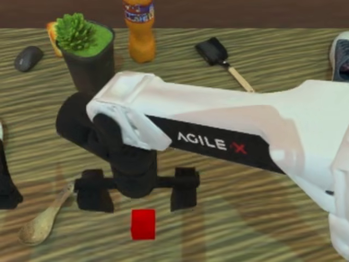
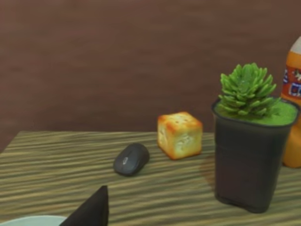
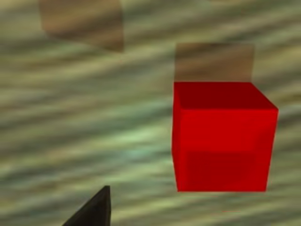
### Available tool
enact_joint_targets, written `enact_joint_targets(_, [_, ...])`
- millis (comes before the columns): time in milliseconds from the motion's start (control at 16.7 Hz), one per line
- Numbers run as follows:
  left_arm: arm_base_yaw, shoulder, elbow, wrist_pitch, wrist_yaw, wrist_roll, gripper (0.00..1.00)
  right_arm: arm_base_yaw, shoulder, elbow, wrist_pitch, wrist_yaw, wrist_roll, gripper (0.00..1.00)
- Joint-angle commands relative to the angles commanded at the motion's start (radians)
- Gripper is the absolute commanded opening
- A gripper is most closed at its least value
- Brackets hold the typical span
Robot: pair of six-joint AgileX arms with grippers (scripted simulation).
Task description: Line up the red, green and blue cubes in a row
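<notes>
Right gripper (image 1: 136,192), nearest your top camera, hangs with fingers spread wide and holding nothing, just behind the red cube (image 1: 143,224). That cube sits bare on the table (image 1: 245,218), near the front edge; green and blue cubes are not in view. Judged rigid, light and smooth-faced: you should pinch two opposite flat faces squarely. Beside the cube lies a wooden spoon (image 1: 42,222). Your arm reads "AGILE X". Behind it stand the plant pot (image 1: 90,54) and an orange bottle (image 1: 139,30), label unreadable. Left gripper (image 1: 6,183): fingers cannot be judged.
</notes>
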Motion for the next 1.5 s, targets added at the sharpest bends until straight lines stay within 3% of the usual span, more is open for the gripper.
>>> enact_joint_targets(480, [-0.003,0.008,0.008,-0.006,0.001,-0.001,1.0,-0.008,-0.024,0.021,-0.031,0.004,-0.007,1.0])
enact_joint_targets(720, [-0.041,0.139,0.139,-0.091,0.005,-0.019,1.0,-0.068,-0.167,-0.092,0.038,0.045,-0.084,1.0])
enact_joint_targets(1200, [-0.184,0.849,0.764,-0.469,0.004,-0.094,1.0,-0.372,-0.918,-0.67,0.373,0.143,-0.411,1.0])
enact_joint_targets(1500, [-0.291,1.446,1.22,-0.76,0.006,-0.149,1.0,-0.614,-1.489,-1.157,0.638,0.146,-0.653,1.0])
